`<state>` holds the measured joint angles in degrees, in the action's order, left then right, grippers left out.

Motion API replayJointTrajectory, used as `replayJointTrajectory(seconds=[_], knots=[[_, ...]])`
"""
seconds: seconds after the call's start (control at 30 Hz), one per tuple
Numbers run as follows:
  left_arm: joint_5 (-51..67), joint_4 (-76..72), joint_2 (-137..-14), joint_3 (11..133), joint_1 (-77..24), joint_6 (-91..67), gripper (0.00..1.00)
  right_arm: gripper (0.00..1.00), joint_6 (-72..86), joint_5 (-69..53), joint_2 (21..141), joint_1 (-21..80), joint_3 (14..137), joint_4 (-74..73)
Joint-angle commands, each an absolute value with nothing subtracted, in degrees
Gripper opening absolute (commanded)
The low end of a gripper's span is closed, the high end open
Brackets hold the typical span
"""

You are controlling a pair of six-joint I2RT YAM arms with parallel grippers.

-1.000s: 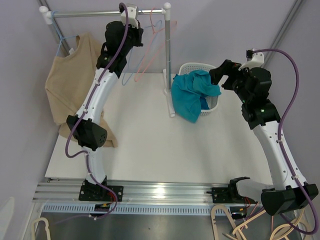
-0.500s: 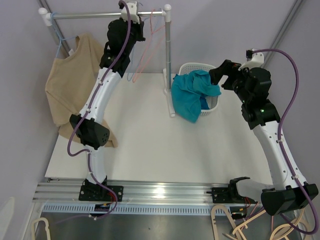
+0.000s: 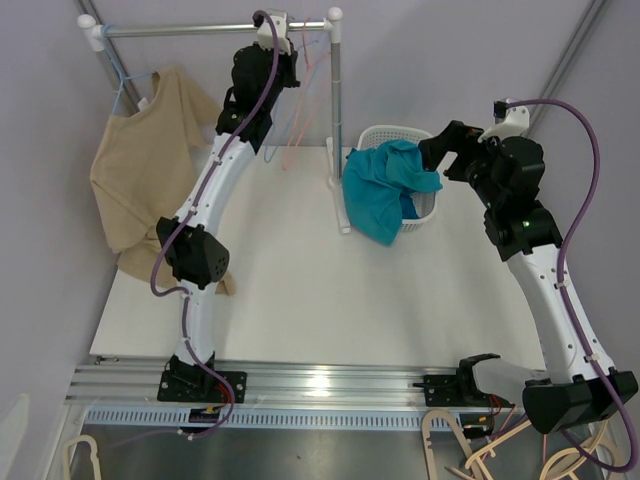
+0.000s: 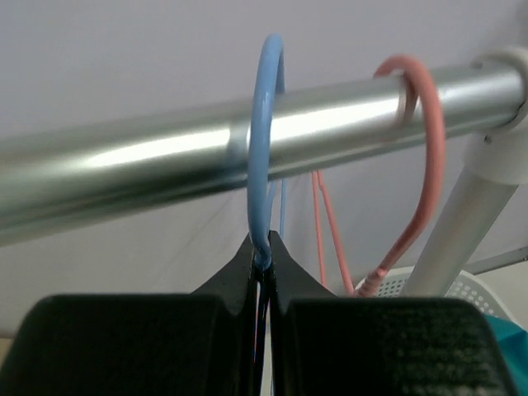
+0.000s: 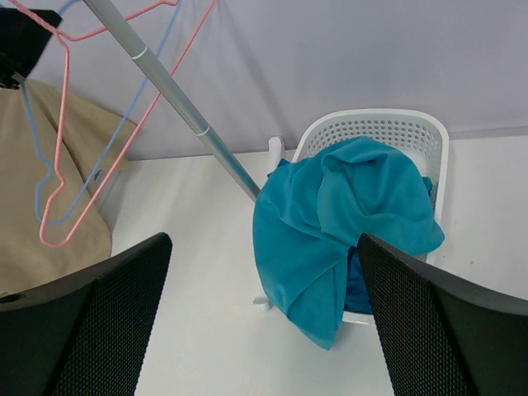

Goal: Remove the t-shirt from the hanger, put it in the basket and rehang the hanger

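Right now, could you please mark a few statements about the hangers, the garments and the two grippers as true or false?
1. The left gripper is shut on the blue hanger at its hook. True.
2. That hook is lifted clear of the rail. False: it loops over the rail.
3. The teal cloth hangs on the rail. False: it is draped in the basket and over its rim.
4. The beige t-shirt hangs near the rail's left end. True.
5. The right gripper holds the pink hanger. False: it is open and empty near the basket; the pink hanger hangs on the rail.
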<state>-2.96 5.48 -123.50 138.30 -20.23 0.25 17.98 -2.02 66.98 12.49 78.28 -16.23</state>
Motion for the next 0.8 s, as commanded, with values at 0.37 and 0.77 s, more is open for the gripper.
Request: replayJointTrajectory(seconds=[0.37, 0.77], knots=[[1.85, 4.74, -115.23, 127.97, -19.95, -1.49, 0.84, 0.99, 20.56, -4.04, 64.16, 12.30, 75.06, -13.36], [9.64, 18.88, -103.81, 125.60, -15.65, -7.20, 1.00, 0.99, 22.32, -6.41, 63.81, 12.39, 72.43, -11.52]])
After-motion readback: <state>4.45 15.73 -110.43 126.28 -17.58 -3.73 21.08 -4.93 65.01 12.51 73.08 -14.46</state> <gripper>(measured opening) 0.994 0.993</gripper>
